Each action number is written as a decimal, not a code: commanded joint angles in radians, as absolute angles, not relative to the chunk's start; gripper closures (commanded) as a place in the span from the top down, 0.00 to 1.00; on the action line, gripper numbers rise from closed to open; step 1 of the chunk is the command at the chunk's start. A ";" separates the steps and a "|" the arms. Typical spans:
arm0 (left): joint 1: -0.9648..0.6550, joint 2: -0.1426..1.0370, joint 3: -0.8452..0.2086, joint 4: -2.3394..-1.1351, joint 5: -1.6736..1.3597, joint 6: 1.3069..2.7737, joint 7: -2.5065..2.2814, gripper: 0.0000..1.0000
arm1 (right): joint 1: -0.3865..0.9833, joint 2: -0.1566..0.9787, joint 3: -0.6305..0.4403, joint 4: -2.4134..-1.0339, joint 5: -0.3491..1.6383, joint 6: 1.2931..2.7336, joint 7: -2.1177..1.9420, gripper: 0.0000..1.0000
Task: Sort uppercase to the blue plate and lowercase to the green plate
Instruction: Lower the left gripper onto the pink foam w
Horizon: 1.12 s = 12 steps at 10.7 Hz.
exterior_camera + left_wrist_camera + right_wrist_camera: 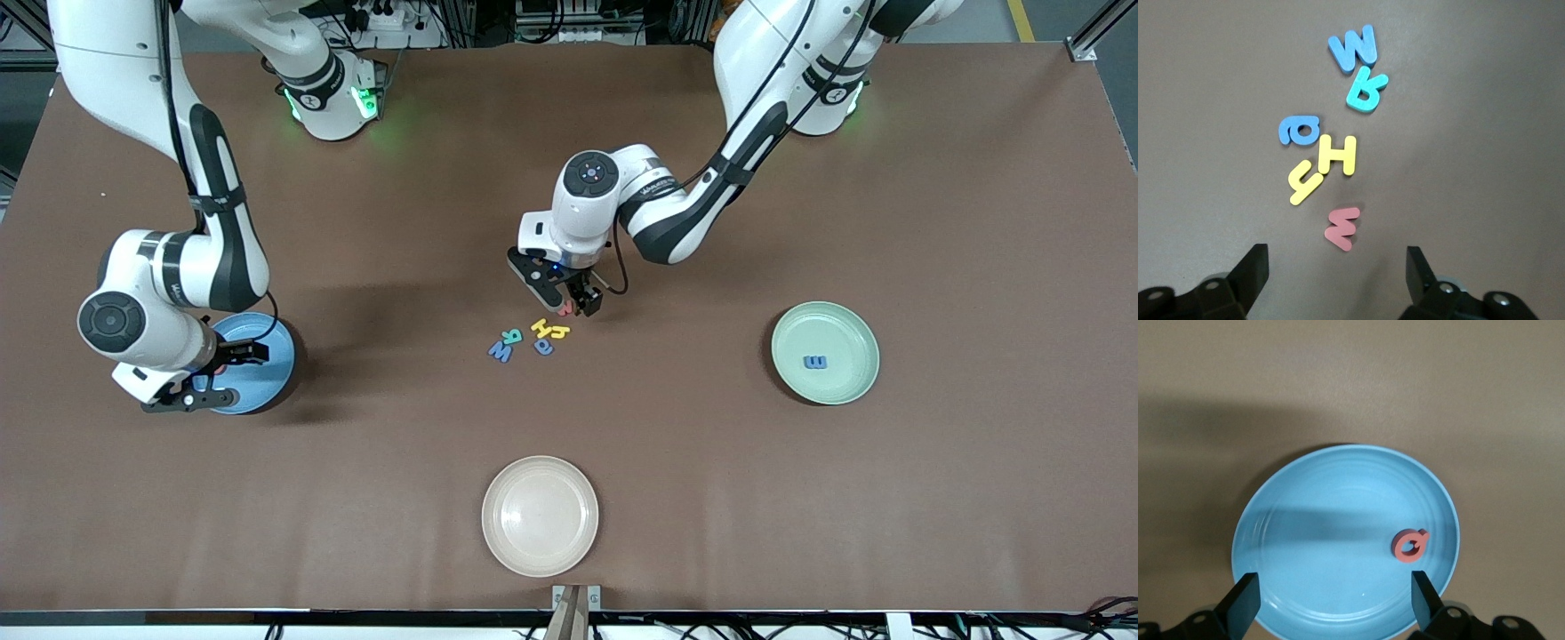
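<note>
My left gripper (569, 306) hangs open just over the red w (1342, 228), which lies between its spread fingers and untouched. Close by lie the small yellow letter (1303, 183), yellow H (1338, 155), blue a (1299, 130), teal R (1367, 92) and blue W (1353, 48). My right gripper (226, 377) is open above the blue plate (1305, 520), holding nothing. A red Q (1409, 545) rests in that plate. The green plate (855, 331) at the left arm's end of the table holds a blue m (814, 362).
A cream-white plate (540, 515) sits nearer to the front camera than the letter cluster, close to the table's front edge. Bare brown tabletop surrounds the plates and letters.
</note>
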<state>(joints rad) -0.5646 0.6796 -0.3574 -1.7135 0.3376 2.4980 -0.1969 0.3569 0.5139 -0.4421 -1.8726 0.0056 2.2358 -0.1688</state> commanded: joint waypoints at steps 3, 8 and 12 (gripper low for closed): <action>-0.591 0.718 -0.348 -1.729 0.466 2.580 -0.319 0.90 | 0.347 0.541 -0.437 -1.838 0.049 2.232 -0.184 1.00; -0.591 0.742 -0.347 -1.730 0.509 2.597 -0.353 0.86 | 0.345 0.541 -0.436 -1.838 0.049 2.232 -0.184 1.00; -0.580 0.752 -0.345 -1.735 0.549 2.614 -0.356 0.80 | 0.345 0.545 -0.436 -1.839 0.049 2.232 -0.186 1.00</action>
<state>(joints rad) -0.5822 0.7431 -0.3503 -1.7303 0.5072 2.5815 -0.3183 0.3569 0.5332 -0.4420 -1.8541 0.0328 2.2360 -0.1689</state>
